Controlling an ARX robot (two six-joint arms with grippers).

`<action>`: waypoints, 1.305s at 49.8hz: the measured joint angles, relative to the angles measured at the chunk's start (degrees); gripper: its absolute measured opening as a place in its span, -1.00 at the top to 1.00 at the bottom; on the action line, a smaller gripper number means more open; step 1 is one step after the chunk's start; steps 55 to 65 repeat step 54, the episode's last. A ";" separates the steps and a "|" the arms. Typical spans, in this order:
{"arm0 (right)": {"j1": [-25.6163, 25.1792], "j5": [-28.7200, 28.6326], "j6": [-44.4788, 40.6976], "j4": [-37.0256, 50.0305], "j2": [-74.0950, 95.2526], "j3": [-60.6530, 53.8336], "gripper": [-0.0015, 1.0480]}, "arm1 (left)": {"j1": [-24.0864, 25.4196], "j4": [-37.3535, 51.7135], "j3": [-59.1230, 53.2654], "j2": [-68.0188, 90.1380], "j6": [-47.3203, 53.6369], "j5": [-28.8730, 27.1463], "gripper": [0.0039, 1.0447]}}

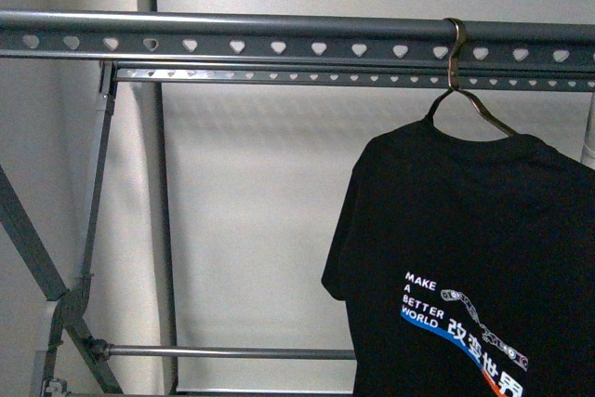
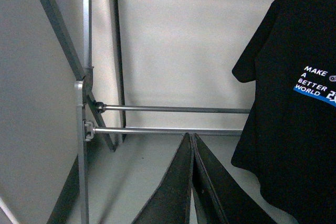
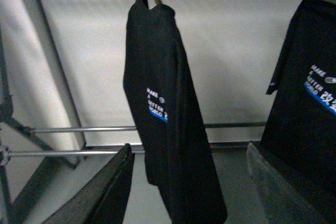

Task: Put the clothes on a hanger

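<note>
Hanging T-shirt shows between the right tool fingers, untouched.

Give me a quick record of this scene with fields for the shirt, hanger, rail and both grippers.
shirt: black T-shirt with white MAKE A BETTER WORLD print, hanging free
hanger: metal hanger, hook over the rail, shoulders inside the shirt's neck
rail: grey top rail with heart-shaped holes, bare to the left of the hanger
second shirt: right wrist view shows another black printed T-shirt on its own hanger
left gripper: left gripper jaws together, holding nothing, below the shirt's sleeve
right gripper: right gripper jaws wide apart, empty
task state: shirt is on the hanger
</note>
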 joint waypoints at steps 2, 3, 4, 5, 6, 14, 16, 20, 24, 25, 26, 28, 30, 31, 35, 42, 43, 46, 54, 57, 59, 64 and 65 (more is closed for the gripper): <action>0.04 0.55 -0.50 -0.02 -4.22 -3.26 -0.04 | 0.00 0.00 0.00 -0.04 0.00 0.02 0.94; 0.09 0.55 -0.76 -0.02 -5.01 -4.22 0.06 | 0.00 0.00 0.00 -0.04 0.02 0.02 0.94; 0.11 0.55 -0.90 -0.02 -5.42 -4.92 0.16 | 0.00 0.00 0.00 -0.04 0.00 0.02 0.94; 0.15 0.55 -1.05 -0.02 -5.75 -5.42 0.27 | 0.00 0.00 0.00 -0.04 0.00 0.04 0.94; 0.15 0.55 -1.11 0.00 -5.99 -5.79 0.36 | 0.00 0.00 0.00 -0.04 0.02 0.02 0.94; 0.15 0.52 -1.44 0.33 -7.54 -7.06 0.97 | 0.00 0.00 0.00 -0.04 0.02 0.02 0.94; 0.15 0.52 -1.44 0.42 -7.85 -7.48 0.95 | 0.00 0.00 0.00 -0.04 0.00 0.02 0.94; 0.15 0.52 -1.44 0.44 -8.22 -8.02 0.95 | 0.00 0.00 0.00 -0.04 0.00 0.02 0.94; 0.15 0.52 -1.44 0.52 -8.70 -8.57 0.95 | 0.00 0.00 0.00 -0.04 0.00 0.00 0.94; 0.15 0.52 -1.44 0.55 -8.79 -8.66 0.95 | 0.00 0.00 0.00 -0.04 0.00 0.00 0.94; 0.15 0.52 -1.44 0.59 -8.96 -8.76 0.95 | 0.00 -0.02 0.00 -0.04 0.00 0.02 0.94; 0.15 0.55 -1.44 0.94 -9.97 -9.62 0.95 | 0.00 0.00 0.00 -0.04 0.00 0.02 0.94; 0.15 0.50 -1.44 0.92 -10.75 -10.62 0.95 | 0.00 0.00 0.00 -0.04 0.00 0.02 0.94; 0.15 0.52 -1.44 0.92 -10.88 -10.93 0.95 | 0.00 0.00 0.00 -0.04 0.02 0.00 0.94; 0.15 0.52 -1.44 0.90 -10.88 -11.10 0.95 | 0.00 0.00 0.00 -0.04 0.00 0.02 0.94; 0.15 0.52 -1.44 0.90 -10.95 -11.10 0.95 | 0.00 0.00 0.00 -0.04 0.00 0.00 0.94; 0.15 0.52 -1.44 0.90 -10.95 -11.10 0.95 | 0.00 0.00 0.00 -0.04 0.02 0.00 0.94; 0.15 0.52 -1.44 0.90 -10.95 -11.10 0.95 | 0.00 0.00 0.00 -0.04 0.02 0.02 0.94; 0.15 0.52 -1.49 0.90 -10.95 -11.10 0.87 | 0.00 0.00 0.00 -0.04 0.00 0.00 0.79; 0.15 0.52 -1.49 0.90 -10.95 -11.10 0.87 | 0.00 0.00 0.00 -0.04 0.00 0.00 0.79; 0.15 0.52 -1.49 0.90 -10.95 -11.10 0.87 | 0.00 0.00 0.00 -0.04 0.00 0.00 0.79; 0.15 0.52 -1.49 0.90 -10.95 -11.10 0.87 | 0.00 0.00 0.00 -0.04 0.00 0.00 0.79; 0.15 0.52 -1.49 0.90 -10.95 -11.10 0.87 | 0.00 0.00 0.00 -0.04 0.00 0.00 0.79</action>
